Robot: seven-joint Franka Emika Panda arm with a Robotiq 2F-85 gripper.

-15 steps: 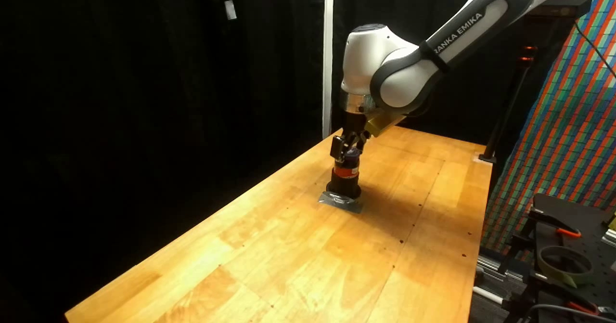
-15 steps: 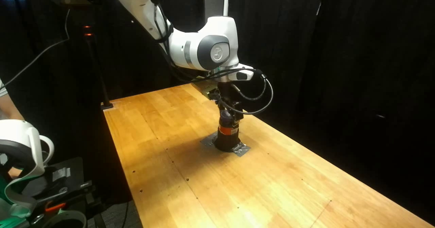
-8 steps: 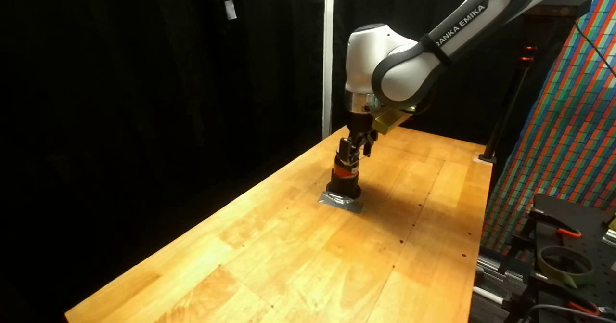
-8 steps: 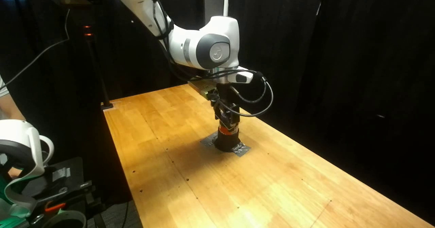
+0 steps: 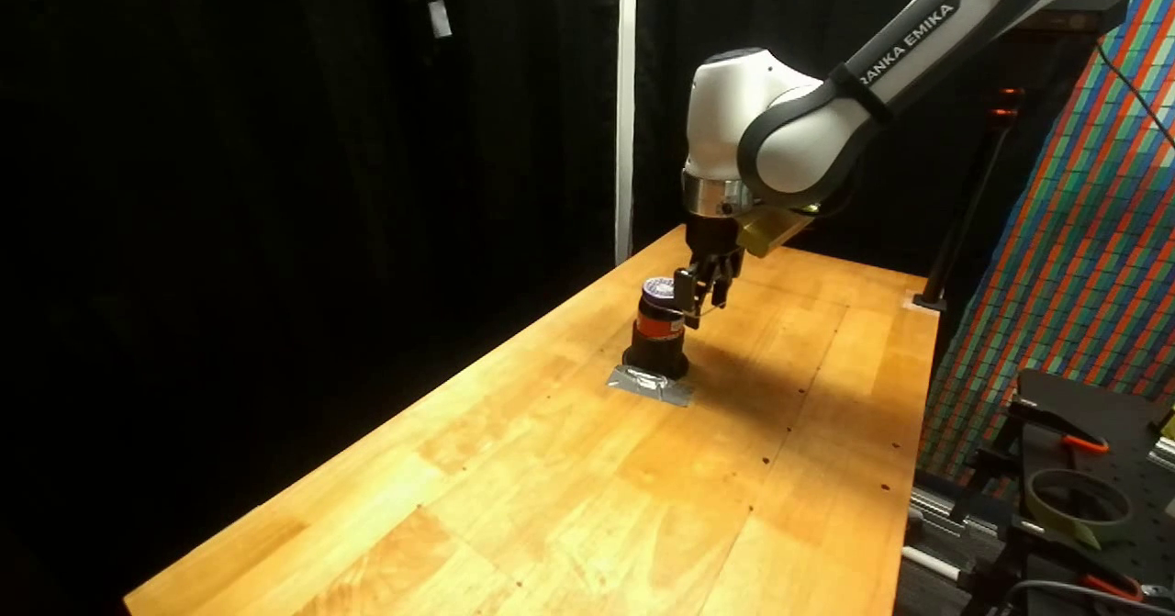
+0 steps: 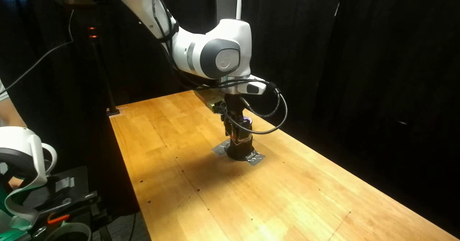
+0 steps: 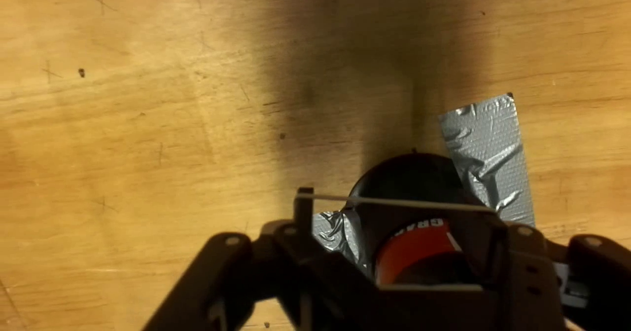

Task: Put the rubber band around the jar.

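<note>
Rubber band (image 7: 394,202) stretches taut across the spread gripper (image 7: 399,207), near the cylindrical jar (image 5: 658,324).

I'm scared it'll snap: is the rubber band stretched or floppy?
Stretched: in the wrist view, the rubber band runs straight between the gripper's fingers.

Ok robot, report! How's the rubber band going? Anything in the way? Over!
Gripper open, rubber band stretched across fingers. Jar upright alongside. Silver tape at its base, probably no obstacle.
</note>
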